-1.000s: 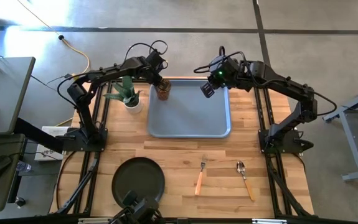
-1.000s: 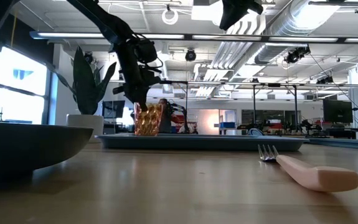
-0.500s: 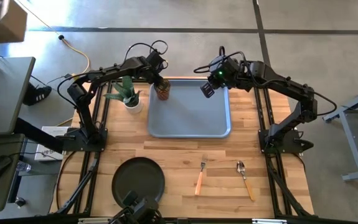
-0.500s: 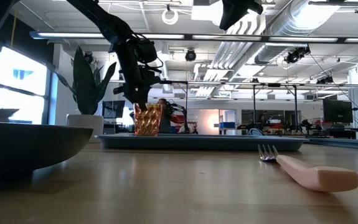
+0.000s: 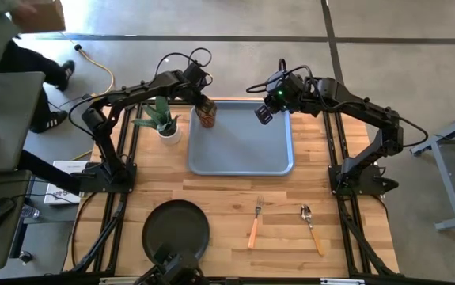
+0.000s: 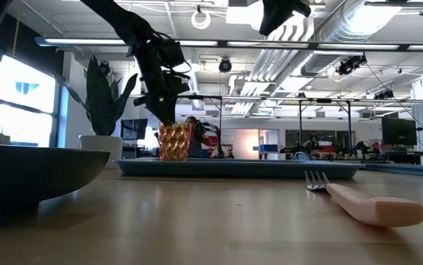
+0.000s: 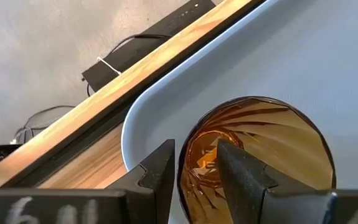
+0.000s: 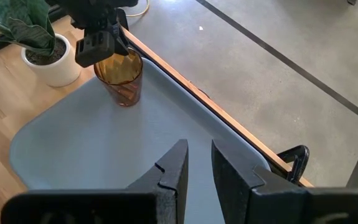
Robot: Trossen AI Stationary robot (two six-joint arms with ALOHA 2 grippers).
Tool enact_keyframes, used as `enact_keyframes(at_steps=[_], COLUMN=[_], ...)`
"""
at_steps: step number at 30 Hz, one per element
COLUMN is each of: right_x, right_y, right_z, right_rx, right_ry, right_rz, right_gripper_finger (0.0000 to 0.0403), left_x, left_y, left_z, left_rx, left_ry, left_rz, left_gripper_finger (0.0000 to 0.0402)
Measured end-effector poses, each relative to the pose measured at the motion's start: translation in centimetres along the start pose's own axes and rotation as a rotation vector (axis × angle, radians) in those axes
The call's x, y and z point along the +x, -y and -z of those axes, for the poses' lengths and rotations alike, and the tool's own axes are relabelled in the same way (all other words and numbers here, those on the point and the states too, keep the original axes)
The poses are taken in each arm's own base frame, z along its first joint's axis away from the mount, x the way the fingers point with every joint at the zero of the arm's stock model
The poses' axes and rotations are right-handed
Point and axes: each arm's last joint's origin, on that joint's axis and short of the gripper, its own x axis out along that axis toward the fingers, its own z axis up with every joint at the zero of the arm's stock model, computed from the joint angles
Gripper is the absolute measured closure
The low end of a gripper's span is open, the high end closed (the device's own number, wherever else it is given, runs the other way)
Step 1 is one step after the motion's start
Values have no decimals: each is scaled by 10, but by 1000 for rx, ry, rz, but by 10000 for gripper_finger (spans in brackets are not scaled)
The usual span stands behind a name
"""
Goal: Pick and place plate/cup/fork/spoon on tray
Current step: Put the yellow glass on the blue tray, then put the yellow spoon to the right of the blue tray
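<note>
The amber cup [image 5: 206, 117] stands upright on its base in the far left corner of the blue-grey tray [image 5: 243, 154]. My left gripper [image 7: 196, 180] is open just above the cup's rim [image 7: 185, 143]. One finger is over the cup's mouth and one is outside its wall, and I see no touch. My right gripper [image 8: 199, 168] hovers high over the tray's far right corner, open by a narrow gap and holding nothing. Near the front edge of the table lie the dark plate [image 5: 176, 229], the fork [image 5: 254, 223] and the spoon [image 5: 311, 228].
A white pot with a green plant [image 5: 164, 123] stands just left of the tray, close to my left arm. A person walks on the floor beyond the table's far left corner [image 5: 21, 39]. Most of the tray's surface [image 8: 104, 143] is bare.
My left gripper has risen a little from the cup's mouth, as the low view shows. The cup has stayed upright in the tray's far left corner. A person has moved across the floor at the far left.
</note>
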Motion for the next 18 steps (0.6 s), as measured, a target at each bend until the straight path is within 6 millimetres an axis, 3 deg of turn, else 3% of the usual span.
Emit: enact_keyframes(at_steps=[8, 18], right_x=[0, -3], right_y=[-1, -9], right_z=[0, 3], right_rx=[7, 62], right_ry=[-7, -56], right_rz=[-19, -147], right_gripper_finger=[340, 340], left_x=[-14, -64], left_y=[-1, -1], left_z=[-2, -3], left_rx=[2, 31], left_ry=[36, 166], left_rz=[3, 21], left_gripper_finger=[291, 291])
